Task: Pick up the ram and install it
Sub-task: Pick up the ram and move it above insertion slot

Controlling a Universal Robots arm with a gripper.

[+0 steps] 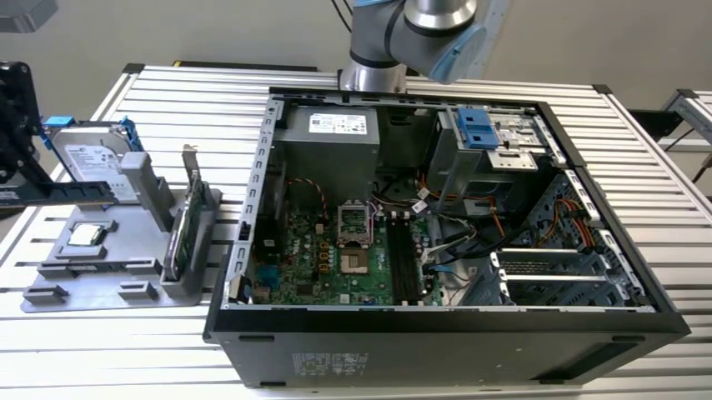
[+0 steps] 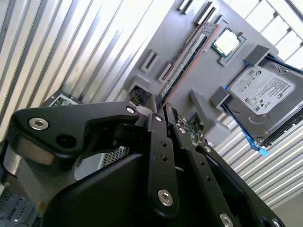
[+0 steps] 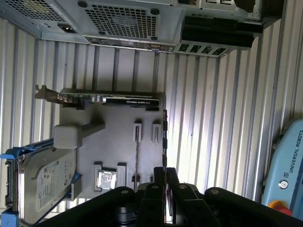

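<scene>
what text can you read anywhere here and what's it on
Hard drive label: Seagate, the rest too blurred to read.
Power supply label: too small to read.
Sticker on the case wall: too small to read.
Card with metal bracket: NVIDIA, the rest too small to read.
Blue pendant: only a maker's name.

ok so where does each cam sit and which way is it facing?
Exterior view: off the arm, high, looking down into the open computer case on the slatted table; the arm shows behind it.
First wrist view: on the wrist, looking past the fingers at the gray fixture.
Second wrist view: on the wrist, looking along the fingers and the ram they hold.
Both wrist views share the gray fixture, hard drive and ram.
</scene>
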